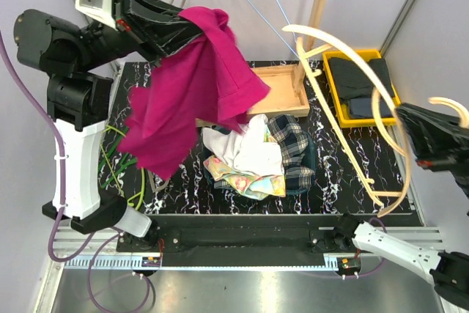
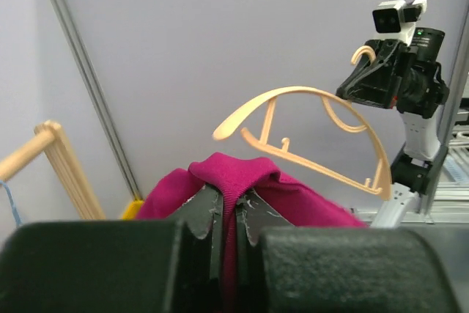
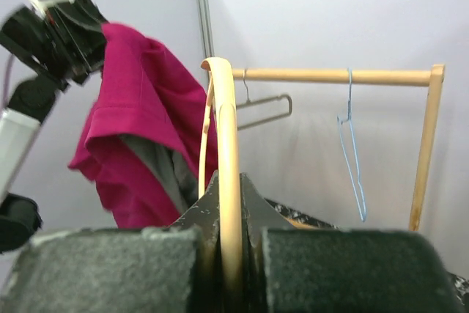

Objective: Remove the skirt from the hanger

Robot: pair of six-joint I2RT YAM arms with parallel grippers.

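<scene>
The left fingers [image 2: 209, 218] are closed tight on a fold of the skirt [image 2: 234, 174], pinched between their tips. In the top view the skirt [image 1: 190, 100] hangs from them at the upper left, draping down over the left part of the surface [image 1: 330, 174]. The right fingers [image 3: 256, 214] are clamped on the hanger [image 3: 227, 144], a cream plastic one, held up at the right of the top view [image 1: 364, 56], well apart from the skirt. Below, at the centre, a pile of clothes [image 1: 256, 155] lies on the surface, with a wooden tray [image 1: 282, 89] behind it and a yellow bin [image 1: 359, 86] at the upper right. A blue wire hanger [image 3: 350, 100] hangs on the rail [image 3: 330, 75]
</scene>
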